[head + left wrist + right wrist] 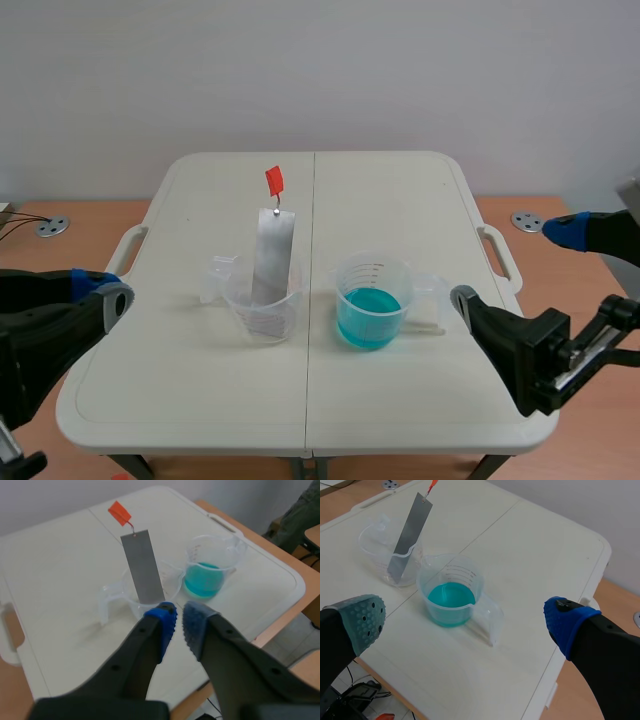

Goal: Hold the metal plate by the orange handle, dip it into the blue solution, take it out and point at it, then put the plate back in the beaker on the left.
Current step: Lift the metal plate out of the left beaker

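At the near left edge of the white folding table (400, 200), my left gripper (178, 623) waits high, its fingers drawn almost together on nothing. Ahead of it and to the right stands the clear beaker (262, 305), which holds the one metal plate (272, 255). The plate's foot is inside the beaker and its long axis is nearly upright, leaning slightly toward the far side. The orange handle (274, 181), a single small tag on a wire hook, sits at the plate's top end, well above the beaker's rim. It is farther than my left fingertips.

Just right of the table's centre seam, near the first beaker but apart from it, is the second beaker (374, 300), with the blue solution (368, 318) pooled in its lower part. At the near right, my right gripper (513, 264) is spread wide and holds nothing. It is closer to the blue beaker than to the plate.

The count is one plate, one handle, two beakers, one of them filled, and two grippers. I judge the left arm the nearer to the handle, and the grasp will have to come in high, at the tag.
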